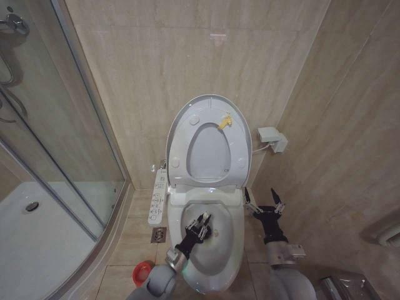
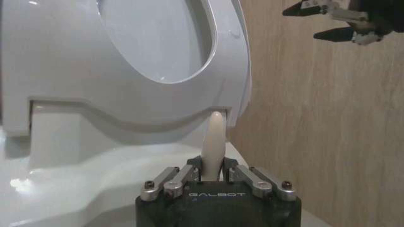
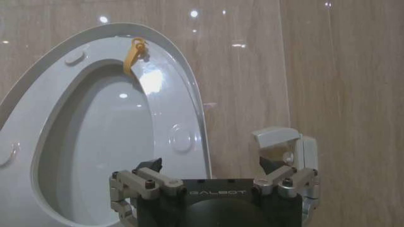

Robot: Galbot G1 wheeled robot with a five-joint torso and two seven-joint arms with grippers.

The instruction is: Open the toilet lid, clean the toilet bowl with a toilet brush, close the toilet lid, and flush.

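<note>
With the toilet lid (image 1: 209,106) raised upright against the beige tiled wall (image 1: 187,56) and the seat ring (image 1: 209,153) lifted flat against it, yellow tag (image 1: 224,121) dangling near the ring's upper edge. Below them, the toilet bowl (image 1: 231,250) open and uncovered, white rim glossy. Inside that bowl, the left gripper (image 1: 201,226), clenched on the toilet brush (image 2: 213,146), whose slim white handle rises between the fingers (image 2: 169,178) toward the hinge end of the upturned seat. Beside the bowl's right flank, near the side wall, the right gripper (image 1: 262,201), fingers spread wide apart, grasping nothing, pointing up at the lid's edge. On the rear wall just right of the lid, a small white box (image 1: 271,137) with a cable running to the toilet. Along the bowl's left side, a long white button panel (image 1: 157,197). On the floor at lower left, a small red holder cup (image 1: 142,272), close to a square floor drain (image 1: 159,235). Further left, the glass shower enclosure (image 1: 56,156).
</note>
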